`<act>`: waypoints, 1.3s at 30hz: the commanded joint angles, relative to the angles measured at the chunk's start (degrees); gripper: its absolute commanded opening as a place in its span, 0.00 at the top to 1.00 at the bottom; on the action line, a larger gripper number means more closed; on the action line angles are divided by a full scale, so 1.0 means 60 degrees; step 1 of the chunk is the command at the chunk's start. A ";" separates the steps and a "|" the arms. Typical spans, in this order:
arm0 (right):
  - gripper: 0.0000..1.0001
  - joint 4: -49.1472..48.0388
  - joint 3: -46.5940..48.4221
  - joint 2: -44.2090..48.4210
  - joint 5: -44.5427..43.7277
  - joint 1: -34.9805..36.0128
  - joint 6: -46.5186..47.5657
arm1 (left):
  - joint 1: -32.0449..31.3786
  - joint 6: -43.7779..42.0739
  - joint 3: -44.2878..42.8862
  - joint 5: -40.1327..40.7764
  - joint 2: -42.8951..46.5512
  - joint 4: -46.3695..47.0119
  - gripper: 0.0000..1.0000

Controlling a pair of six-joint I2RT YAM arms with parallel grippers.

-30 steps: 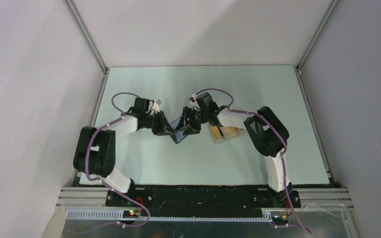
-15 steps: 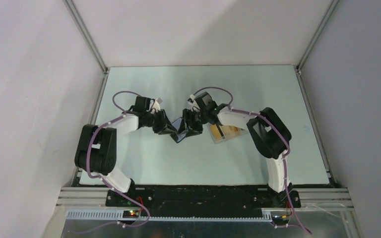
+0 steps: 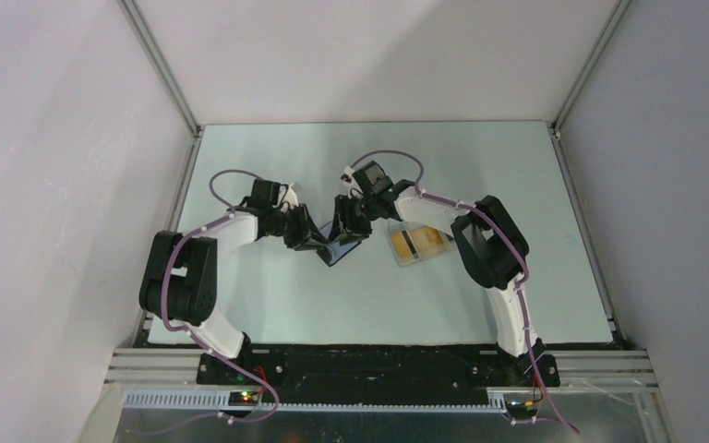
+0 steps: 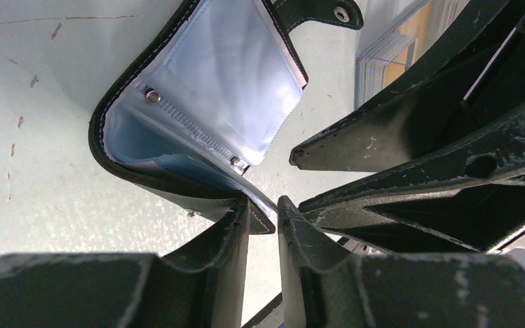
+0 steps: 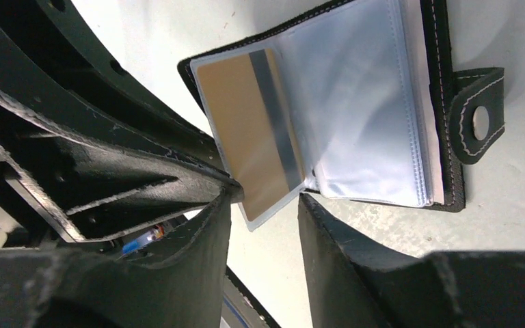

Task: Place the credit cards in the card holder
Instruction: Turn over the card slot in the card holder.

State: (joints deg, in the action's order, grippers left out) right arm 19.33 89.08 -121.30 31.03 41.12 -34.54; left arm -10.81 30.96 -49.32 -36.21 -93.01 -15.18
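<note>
The black card holder (image 3: 339, 251) lies open on the table between both grippers; its clear sleeves and blue lining show in the left wrist view (image 4: 205, 102). My left gripper (image 3: 320, 243) is shut on a corner of its cover (image 4: 263, 208). In the right wrist view an orange credit card (image 5: 246, 137) with a grey stripe sits partly inside a sleeve of the holder (image 5: 376, 102), its near end sticking out. My right gripper (image 5: 266, 201) is open, its fingertips either side of that end; it also shows in the top view (image 3: 347, 224). More orange cards (image 3: 417, 244) lie in a tray.
A pale translucent tray (image 3: 404, 259) holding the loose cards lies just right of the holder, also at the upper right of the left wrist view (image 4: 389, 55). The holder's snap strap (image 5: 478, 116) sticks out on its far side. Walls enclose the table.
My right gripper has moved a little left and away from the tray, which is now uncovered. The holder has shifted slightly with it. The left arm has barely moved.
</note>
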 commanded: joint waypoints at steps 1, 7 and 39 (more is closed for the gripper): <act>0.59 0.0371 0.0105 0.0027 -0.0050 0.0168 0.0594 | 0.0013 -0.0185 -0.0172 0.0355 -0.0181 0.0190 0.72; 0.69 0.0007 -0.0480 0.0366 0.0026 0.0161 0.0759 | 0.0014 -0.0189 -0.0162 0.0360 -0.0233 0.0193 0.72; 0.62 -0.0303 -0.0471 0.0575 0.0273 0.0311 0.1098 | 0.0014 -0.0260 -0.0075 0.0428 -0.0224 0.0201 0.71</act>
State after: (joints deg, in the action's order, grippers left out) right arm 18.68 84.64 -118.52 31.94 42.54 -28.58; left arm -10.81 30.98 -49.32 -36.45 -93.51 -14.35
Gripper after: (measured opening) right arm 0.374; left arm 0.286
